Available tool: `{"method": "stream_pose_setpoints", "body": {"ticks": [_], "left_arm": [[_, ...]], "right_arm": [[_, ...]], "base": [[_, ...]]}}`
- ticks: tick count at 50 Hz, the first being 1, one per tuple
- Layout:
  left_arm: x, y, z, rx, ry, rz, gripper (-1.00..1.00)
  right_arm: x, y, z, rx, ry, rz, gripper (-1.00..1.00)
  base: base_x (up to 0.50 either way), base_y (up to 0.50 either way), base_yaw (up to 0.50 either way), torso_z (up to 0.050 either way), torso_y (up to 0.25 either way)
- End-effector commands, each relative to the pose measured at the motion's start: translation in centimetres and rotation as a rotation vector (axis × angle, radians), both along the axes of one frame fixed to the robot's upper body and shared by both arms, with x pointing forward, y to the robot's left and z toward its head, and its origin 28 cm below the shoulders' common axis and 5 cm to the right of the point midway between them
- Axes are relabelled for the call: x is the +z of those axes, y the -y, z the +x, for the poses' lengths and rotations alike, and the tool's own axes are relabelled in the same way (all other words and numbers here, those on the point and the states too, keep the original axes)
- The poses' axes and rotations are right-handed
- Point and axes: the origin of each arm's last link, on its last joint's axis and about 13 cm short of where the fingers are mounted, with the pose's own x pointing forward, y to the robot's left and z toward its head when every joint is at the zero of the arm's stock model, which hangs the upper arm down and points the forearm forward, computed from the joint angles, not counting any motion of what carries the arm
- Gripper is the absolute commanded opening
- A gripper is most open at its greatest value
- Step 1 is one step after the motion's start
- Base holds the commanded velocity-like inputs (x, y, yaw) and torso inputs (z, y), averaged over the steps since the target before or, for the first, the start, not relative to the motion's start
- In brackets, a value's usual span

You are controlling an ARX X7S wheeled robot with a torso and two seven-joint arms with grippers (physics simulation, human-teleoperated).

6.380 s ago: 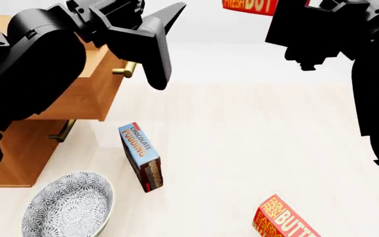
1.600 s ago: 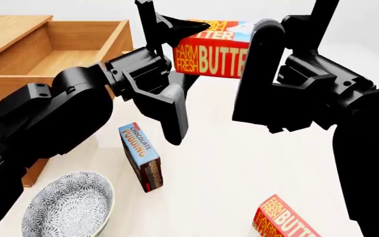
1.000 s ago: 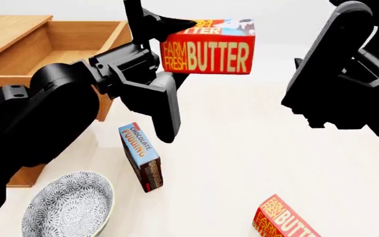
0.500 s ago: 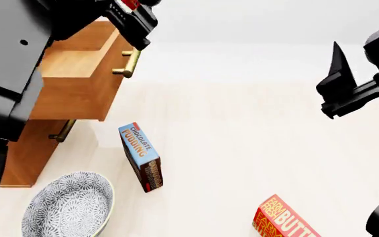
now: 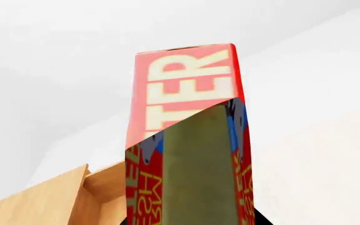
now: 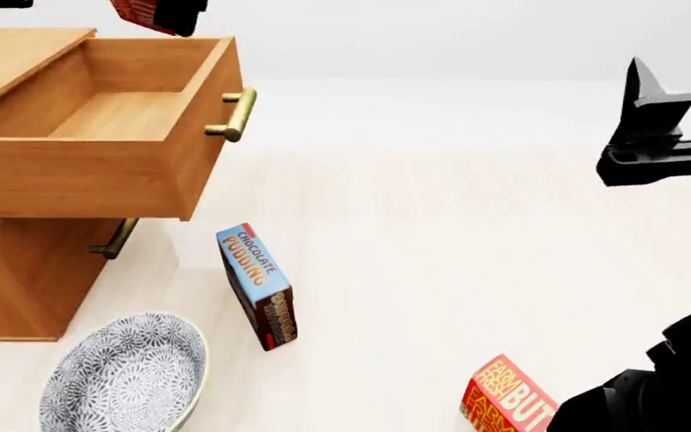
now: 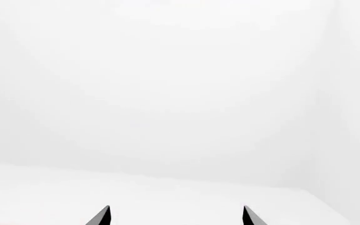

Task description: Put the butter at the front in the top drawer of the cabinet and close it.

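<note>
My left gripper (image 5: 189, 136) is shut on a red-orange butter carton (image 5: 186, 84). In the head view only a corner of that carton (image 6: 148, 13) shows at the top edge, above the open top drawer (image 6: 118, 117) of the wooden cabinet (image 6: 33, 270). The drawer is pulled out and holds nothing, and its brass handle (image 6: 235, 114) faces right. A second butter carton (image 6: 507, 405) lies at the bottom of the head view. My right gripper (image 6: 658, 126) is open and holds nothing at the right, its fingertips apart in the right wrist view (image 7: 175, 216).
A blue chocolate pudding box (image 6: 259, 286) stands on its edge in front of the cabinet. A patterned grey bowl (image 6: 123, 373) sits at the lower left. A lower drawer's handle (image 6: 114, 238) shows under the open drawer. My right arm's dark body fills the lower right corner.
My left arm has gone up and to the left with the butter, which is now above the open drawer. My right gripper let go of the carton and drew back to the right.
</note>
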Motion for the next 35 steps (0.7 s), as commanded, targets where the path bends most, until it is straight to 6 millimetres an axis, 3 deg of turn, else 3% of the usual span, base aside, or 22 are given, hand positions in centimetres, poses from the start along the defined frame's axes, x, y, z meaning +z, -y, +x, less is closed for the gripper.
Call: {"method": "stream_pose_setpoints", "body": {"ticks": [1, 7, 35], "left_arm": [[3.2, -1.3, 0.1, 0.145, -0.119, -0.075, -1.0], [4.1, -1.9, 1.3, 0.2, -0.175, -0.142, -1.0], [1.3, -2.7, 2.0, 0.298, -0.317, -0.265, -1.0]], "right_arm": [[-0.6, 0.0, 0.0, 0.043, -0.001, 0.094, 1.0], [-0.5, 0.1, -0.3, 0.056, 0.006, 0.103, 1.0], [-1.9, 0.0, -1.1, 0.052, -0.029, 0.092, 1.0]], "base": [[0.0, 0.0, 0.0, 0.0, 0.01], [0.0, 0.0, 0.0, 0.0, 0.0], [0.0, 0.0, 0.0, 0.0, 0.001]]}}
